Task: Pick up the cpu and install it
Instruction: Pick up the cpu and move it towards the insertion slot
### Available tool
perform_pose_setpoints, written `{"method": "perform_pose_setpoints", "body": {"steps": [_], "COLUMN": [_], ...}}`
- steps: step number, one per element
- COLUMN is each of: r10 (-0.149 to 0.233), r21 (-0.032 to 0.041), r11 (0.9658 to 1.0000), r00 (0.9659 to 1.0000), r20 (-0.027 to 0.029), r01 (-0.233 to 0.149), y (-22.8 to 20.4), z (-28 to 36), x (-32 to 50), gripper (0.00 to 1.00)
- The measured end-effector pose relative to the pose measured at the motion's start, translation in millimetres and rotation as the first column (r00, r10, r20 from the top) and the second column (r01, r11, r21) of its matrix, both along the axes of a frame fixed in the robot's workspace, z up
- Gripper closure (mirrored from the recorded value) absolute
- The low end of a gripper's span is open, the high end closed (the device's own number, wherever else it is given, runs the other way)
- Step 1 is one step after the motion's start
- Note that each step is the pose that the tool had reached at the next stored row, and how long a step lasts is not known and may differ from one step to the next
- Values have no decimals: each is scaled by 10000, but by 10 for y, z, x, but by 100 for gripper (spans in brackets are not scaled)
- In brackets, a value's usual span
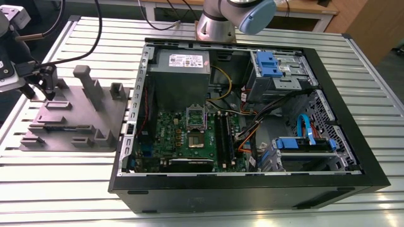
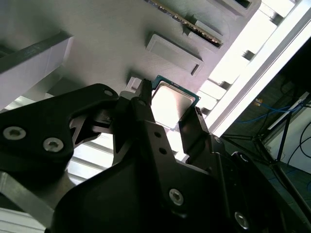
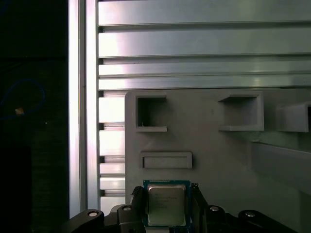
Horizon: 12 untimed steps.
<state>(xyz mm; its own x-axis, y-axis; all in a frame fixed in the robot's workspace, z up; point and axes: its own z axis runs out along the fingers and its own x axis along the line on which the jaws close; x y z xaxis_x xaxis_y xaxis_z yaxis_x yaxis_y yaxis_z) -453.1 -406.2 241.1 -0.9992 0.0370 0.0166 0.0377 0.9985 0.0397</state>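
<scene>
Your jaws are drawn in on the cpu. In both wrist views the black fingers lie one against each of two opposite edges of the chip with no gap to be made out, so the gripper is pinching it. The cpu's silvery metal top faces the cameras, with its thin darker rim showing around it. The chip sits level between the fingertips, close over the grey plastic plate. You cannot tell whether it rests on the plate or hangs just clear of it.

Just beyond the chip on the plate is a shallow oblong raised frame. Farther on are two square pockets set side by side, well apart from each other.

In the exterior view your gripper is at the exterior view's left, fingers pointing down at the far left corner of the plate, beside its upright blocks. The plate lies flat on the slotted aluminium table.

Just beside the plate, toward the exterior view's right, the open computer case lies on its side. Inside it you can see the green motherboard with the shiny socket frame near its middle, the grey power supply behind that, and blue drive brackets at the far corner. The arm's base stands on the table behind the case.
</scene>
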Motion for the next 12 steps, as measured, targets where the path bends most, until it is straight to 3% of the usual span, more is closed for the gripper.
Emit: {"method": "perform_pose_setpoints", "body": {"steps": [12], "r10": [0], "r21": [-1], "r11": [10000], "r00": [10000], "r20": [-1], "r01": [0], "y": [0], "z": [50], "x": [0], "gripper": [53]}}
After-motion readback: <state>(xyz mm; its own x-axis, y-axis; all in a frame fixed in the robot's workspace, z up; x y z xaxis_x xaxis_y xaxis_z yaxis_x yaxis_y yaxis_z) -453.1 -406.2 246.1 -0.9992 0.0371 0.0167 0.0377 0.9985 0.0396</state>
